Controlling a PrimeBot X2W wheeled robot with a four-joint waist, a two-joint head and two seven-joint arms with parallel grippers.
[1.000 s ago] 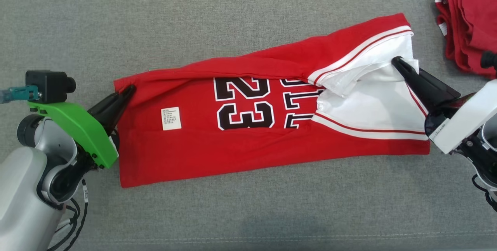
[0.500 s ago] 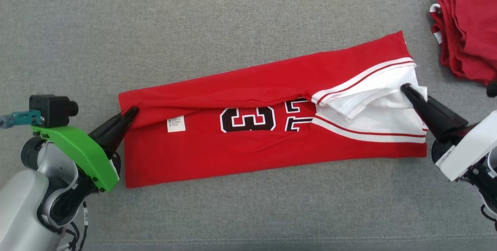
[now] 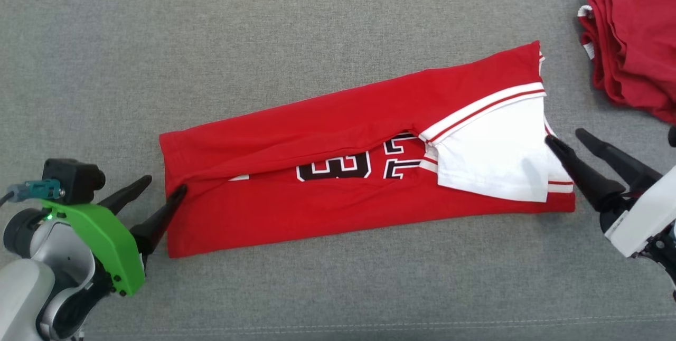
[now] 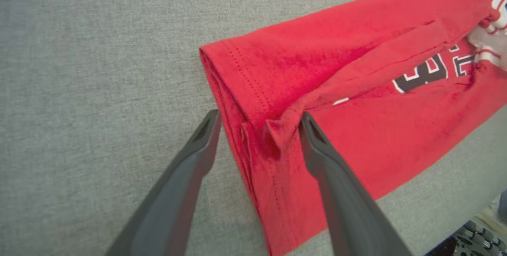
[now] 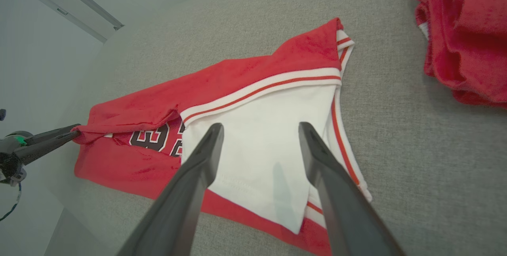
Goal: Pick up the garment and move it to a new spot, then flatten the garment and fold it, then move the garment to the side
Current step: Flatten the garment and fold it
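Observation:
The garment [image 3: 317, 130] is a red jersey with black numerals and a white sleeve panel [image 3: 491, 156]. It lies folded lengthwise in a long slanted strip on the grey surface. My left gripper [image 3: 165, 183] is open at the strip's left end. In the left wrist view the hem [image 4: 245, 129] runs between the spread fingers of my left gripper [image 4: 259, 115], with a small pucker of cloth by the right finger. My right gripper [image 3: 565, 135] is open at the right end, and in the right wrist view it [image 5: 260, 126] hovers over the white panel [image 5: 269, 129], holding nothing.
A pile of folded red garments [image 3: 634, 40] with white trim sits at the far right, also seen in the right wrist view as the pile [image 5: 463, 30]. Grey fabric surface [image 3: 338, 24] surrounds the jersey; a stitched seam [image 3: 338, 325] runs along the near edge.
Both grippers carried the garment's upper edge toward me, folding it over the numerals, then opened and let go. The white panel now lies flat.

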